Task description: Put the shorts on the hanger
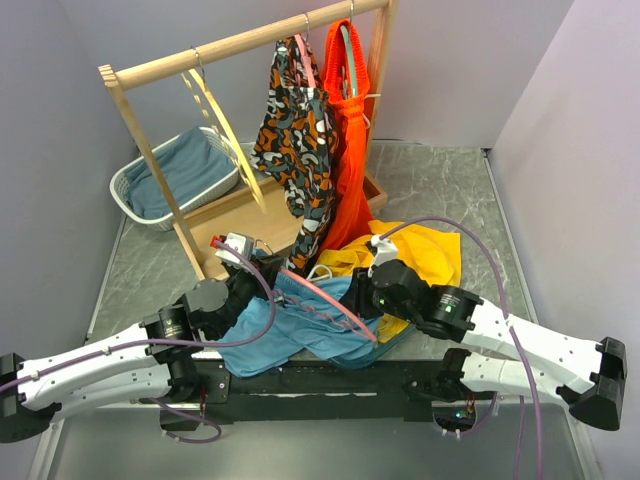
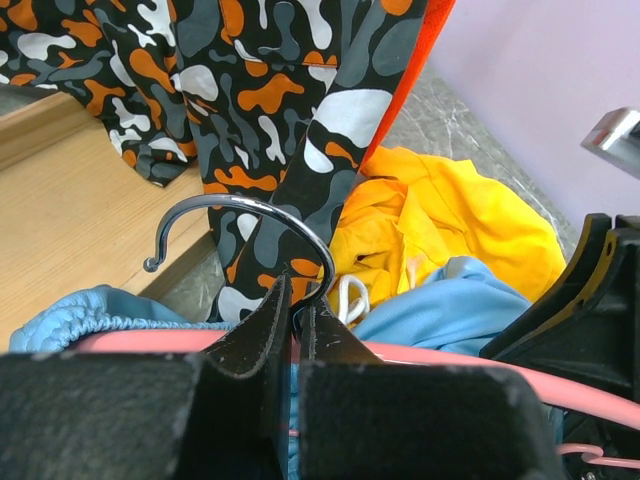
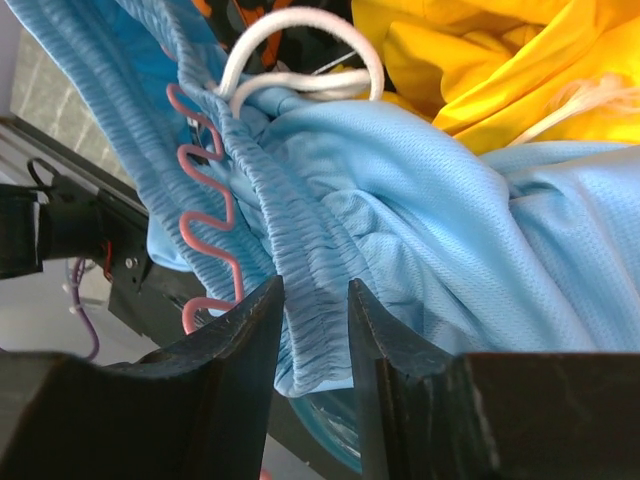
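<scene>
Your left hand (image 2: 300, 330) is clenched on the hanger (image 2: 455, 362), right at the neck of its wire hook (image 2: 250, 212); the hanger lies low over the surface (image 1: 440, 185), front centre, slanting towards your right arm; the shorts (image 1: 285, 338) are bunched around it, just ahead of the arm bases; your right hand (image 3: 312, 335) is about to grasp the shorts, elastic waistband (image 3: 290, 250) between both fingers.

Progress, as judged: only the hanger is in hand and one notched end sits at the waistband; the shorts are not yet spread across the hanger, so the threading is left to do.

Only the top view gives the whole layout; only the left wrist shows the hook grip; the right wrist shows the notched pink edge touching the waistband, and the white drawstring (image 3: 300, 50).
</scene>
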You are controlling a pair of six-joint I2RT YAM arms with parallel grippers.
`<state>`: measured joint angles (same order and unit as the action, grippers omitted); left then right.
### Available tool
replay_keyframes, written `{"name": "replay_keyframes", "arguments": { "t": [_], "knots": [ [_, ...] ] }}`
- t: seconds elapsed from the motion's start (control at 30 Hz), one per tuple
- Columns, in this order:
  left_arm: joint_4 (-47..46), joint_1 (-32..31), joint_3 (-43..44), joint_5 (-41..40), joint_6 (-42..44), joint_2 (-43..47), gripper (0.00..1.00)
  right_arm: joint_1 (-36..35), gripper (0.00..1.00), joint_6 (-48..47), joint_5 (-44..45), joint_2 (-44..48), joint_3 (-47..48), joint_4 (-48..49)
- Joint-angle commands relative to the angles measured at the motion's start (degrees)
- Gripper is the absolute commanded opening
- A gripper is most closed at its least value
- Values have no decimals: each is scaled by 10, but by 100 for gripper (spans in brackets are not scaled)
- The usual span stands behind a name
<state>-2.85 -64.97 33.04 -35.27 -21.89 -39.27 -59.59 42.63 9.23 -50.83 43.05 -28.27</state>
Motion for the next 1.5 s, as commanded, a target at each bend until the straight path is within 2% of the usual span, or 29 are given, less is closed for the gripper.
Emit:
{"name": "replay_keyframes", "arguments": {
  "t": [0.0,0.17,0.33,0.5,0.6,0.63,0.77,0.97,1.23,1.33,1.47],
  "knots": [
    [-45,-4,4,-27,12,1,1,-3,40,-19,-10,-3,-3,16],
    [-56,-8,5,-39,18,-10,1,-11,52,-40,-17,16,6,1],
    [-58,-9,11,-43,23,-13,1,-30,55,-59,-23,-18,23,-17],
    [-70,-13,8,-57,27,-13,1,-32,49,-58,10,-47,30,-43],
    [-82,-17,5,-90,29,-10,1,-32,31,-48,39,-32,27,-60],
    [-86,-18,4,-103,29,-9,1,-32,19,-46,42,-25,27,-64],
    [-110,-23,-1,-186,34,-11,1,-32,1,-41,53,6,27,-81],
    [-190,-24,-25,-229,83,-10,1,-32,0,-33,66,35,31,-102],
    [-202,-24,-3,-326,84,-74,1,-32,0,-30,66,56,36,-129],
    [-167,-22,25,-354,56,-109,1,-32,0,-31,62,65,41,-137],
    [-82,-15,62,-390,-31,-147,1,-32,0,-34,57,70,40,-144]
  ]
}}
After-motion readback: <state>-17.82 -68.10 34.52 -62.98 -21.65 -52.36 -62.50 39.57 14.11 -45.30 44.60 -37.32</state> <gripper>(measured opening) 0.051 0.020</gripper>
